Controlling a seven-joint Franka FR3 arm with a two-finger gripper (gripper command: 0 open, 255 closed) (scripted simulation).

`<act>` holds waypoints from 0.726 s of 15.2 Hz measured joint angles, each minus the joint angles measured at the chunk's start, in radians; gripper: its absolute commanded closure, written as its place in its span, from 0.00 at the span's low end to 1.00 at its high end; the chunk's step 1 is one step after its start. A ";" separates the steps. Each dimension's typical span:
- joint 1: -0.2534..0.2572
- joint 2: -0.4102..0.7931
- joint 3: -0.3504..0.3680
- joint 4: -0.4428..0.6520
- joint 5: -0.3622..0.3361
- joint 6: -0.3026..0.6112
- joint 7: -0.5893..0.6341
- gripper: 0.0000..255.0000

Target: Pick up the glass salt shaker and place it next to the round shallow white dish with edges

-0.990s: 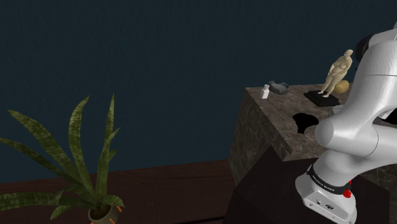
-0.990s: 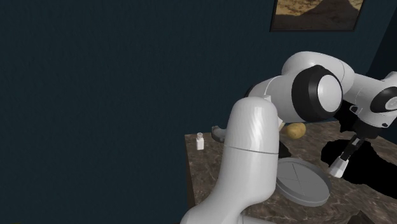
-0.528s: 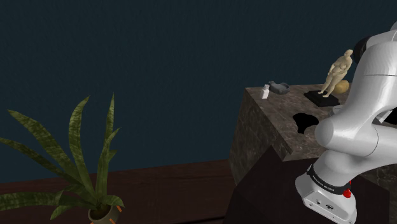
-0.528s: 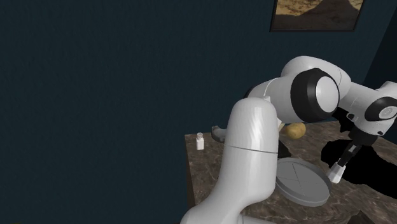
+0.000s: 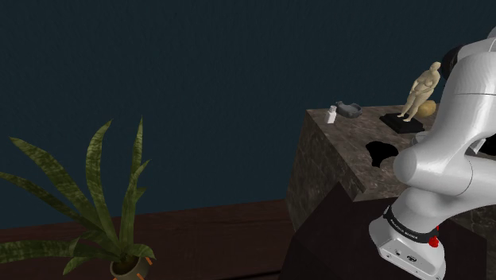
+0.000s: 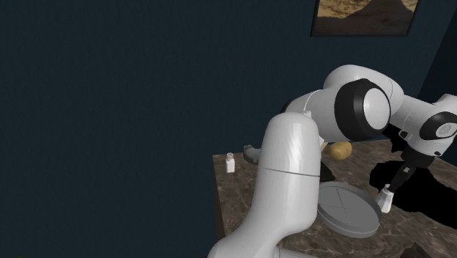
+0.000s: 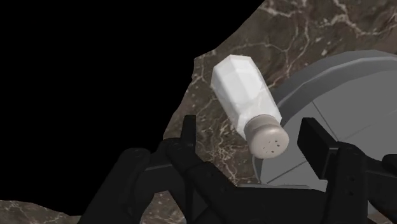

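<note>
Dim renders, crisp to the edges. The dark blue wall (image 5: 199,95) takes little light, and the plant (image 5: 103,199) at the shoulder view's lower left is murky. The white arm (image 5: 453,159) is the brightest surface, shaded softly from a pale top to a grey underside, which puts the light above. The bench (image 5: 342,151) has a lighter top and a darker side face. In the wrist view the white salt shaker (image 7: 245,102) is evenly bright and the grey dish (image 7: 343,95) mid-toned, beside a pure black area (image 7: 83,83).
</note>
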 measured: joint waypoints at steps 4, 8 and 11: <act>0.000 0.000 0.000 0.000 0.000 0.000 0.000 0.00; -0.026 -0.013 -0.012 0.091 -0.022 -0.089 0.020 0.00; -0.026 -0.022 -0.018 0.100 -0.029 -0.105 0.023 0.00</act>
